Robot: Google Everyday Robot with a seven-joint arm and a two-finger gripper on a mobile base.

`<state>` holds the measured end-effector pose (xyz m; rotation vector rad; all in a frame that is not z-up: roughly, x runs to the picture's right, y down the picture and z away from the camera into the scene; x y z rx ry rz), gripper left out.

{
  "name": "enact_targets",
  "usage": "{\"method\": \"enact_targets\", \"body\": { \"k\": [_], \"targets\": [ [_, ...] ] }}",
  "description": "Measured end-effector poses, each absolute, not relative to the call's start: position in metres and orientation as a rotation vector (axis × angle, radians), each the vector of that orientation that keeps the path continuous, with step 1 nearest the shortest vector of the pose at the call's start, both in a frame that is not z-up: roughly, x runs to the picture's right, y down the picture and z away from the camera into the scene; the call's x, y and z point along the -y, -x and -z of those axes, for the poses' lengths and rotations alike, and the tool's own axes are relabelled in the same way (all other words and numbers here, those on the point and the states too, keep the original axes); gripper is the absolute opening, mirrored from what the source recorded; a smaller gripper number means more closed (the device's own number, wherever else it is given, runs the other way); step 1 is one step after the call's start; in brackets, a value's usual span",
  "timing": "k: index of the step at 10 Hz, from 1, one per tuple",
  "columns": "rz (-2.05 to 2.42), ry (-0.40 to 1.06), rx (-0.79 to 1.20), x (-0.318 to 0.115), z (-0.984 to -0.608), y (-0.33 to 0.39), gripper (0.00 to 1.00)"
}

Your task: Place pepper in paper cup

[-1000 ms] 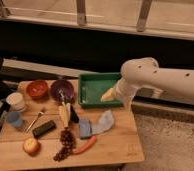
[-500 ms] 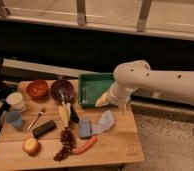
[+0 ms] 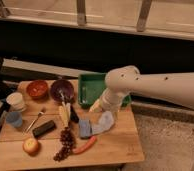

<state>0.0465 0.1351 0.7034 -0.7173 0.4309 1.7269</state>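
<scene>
We see the robot's white arm reaching in from three o'clock over a wooden counter. Its hand hangs released, holding nothing, at about two o'clock from the counter's middle, at the front edge of a green tray. The pepper lies on the wood at five o'clock, near the front edge, just beside a bunch of grapes. The paper cup stands upright at ten o'clock by the left edge, with a blue cup at its six o'clock. Pepper and paper cup sit well apart. A red bowl and a darker bowl line the back. An apple rests at seven o'clock, a black bar at its one o'clock.
</scene>
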Motion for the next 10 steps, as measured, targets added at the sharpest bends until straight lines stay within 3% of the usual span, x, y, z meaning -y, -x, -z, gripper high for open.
{"method": "enact_targets", "body": {
  "k": [2,10],
  "targets": [
    [-1.682,0.806,-0.452,-0.174,-0.709,-0.017,0.8],
    [-1.477,0.977,-0.576,-0.257,-0.741,0.036,0.8]
  ]
}}
